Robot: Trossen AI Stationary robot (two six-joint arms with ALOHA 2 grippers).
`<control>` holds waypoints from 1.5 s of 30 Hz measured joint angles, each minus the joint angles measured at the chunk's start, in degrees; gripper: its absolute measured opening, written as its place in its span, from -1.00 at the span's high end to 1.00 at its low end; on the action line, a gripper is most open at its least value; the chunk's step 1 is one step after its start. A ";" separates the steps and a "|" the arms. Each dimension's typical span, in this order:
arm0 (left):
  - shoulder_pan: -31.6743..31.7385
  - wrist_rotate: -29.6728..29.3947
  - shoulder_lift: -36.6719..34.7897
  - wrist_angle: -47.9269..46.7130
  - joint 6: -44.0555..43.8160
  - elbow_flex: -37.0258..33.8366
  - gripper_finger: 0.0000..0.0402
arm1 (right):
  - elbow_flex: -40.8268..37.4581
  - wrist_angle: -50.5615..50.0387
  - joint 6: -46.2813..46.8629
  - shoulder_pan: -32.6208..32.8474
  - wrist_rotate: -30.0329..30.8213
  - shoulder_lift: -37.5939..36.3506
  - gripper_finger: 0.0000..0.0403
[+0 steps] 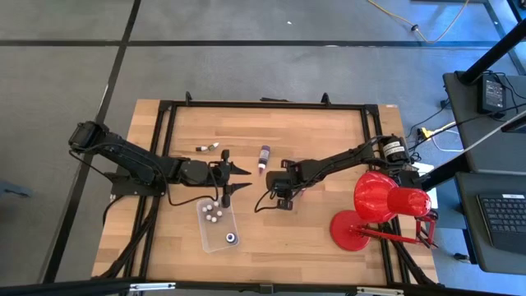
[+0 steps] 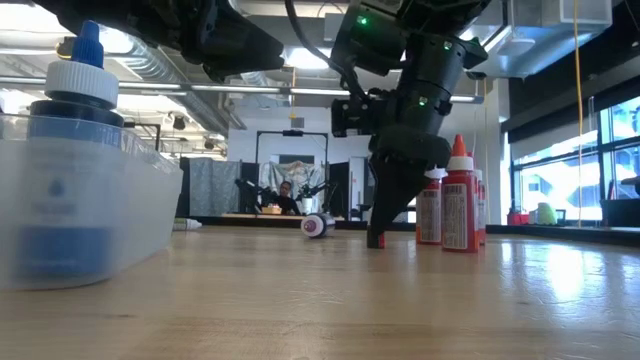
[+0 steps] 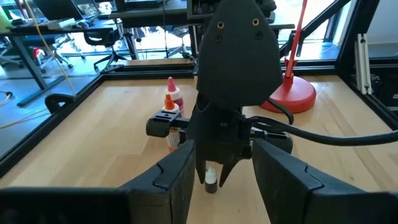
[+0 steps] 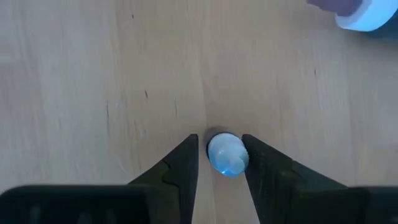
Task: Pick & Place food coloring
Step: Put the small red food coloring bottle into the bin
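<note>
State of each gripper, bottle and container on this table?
right gripper: part open around small bottle
small bottle: upright on the table, between the fingers
left gripper: open, empty, beside the right gripper
clear tray: on the table, partly filled
white-capped bottles: in the tray
blue-capped bottle: upright in the tray
red bottles: upright on the table

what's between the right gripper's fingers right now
A small white-capped dropper bottle stands upright between the right gripper's fingers, seen from above in the right wrist view; the left wrist view shows it there too, standing on the table.
</note>
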 joint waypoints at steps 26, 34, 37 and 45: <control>-0.82 0.00 -0.02 0.00 0.44 0.00 0.24 | 13.34 -0.84 -7.34 0.02 0.09 0.07 0.59; -2.82 -1.28 -6.68 -2.72 0.61 0.03 0.22 | 16.24 1.78 -10.60 0.02 -0.70 0.02 0.59; -4.15 -2.56 -11.19 -6.40 1.46 0.04 0.24 | 16.28 3.60 -10.78 0.01 -1.39 0.08 0.59; -5.56 -2.57 -16.21 -11.58 1.51 0.04 0.22 | 16.31 11.46 -12.11 -0.61 -4.95 2.69 0.59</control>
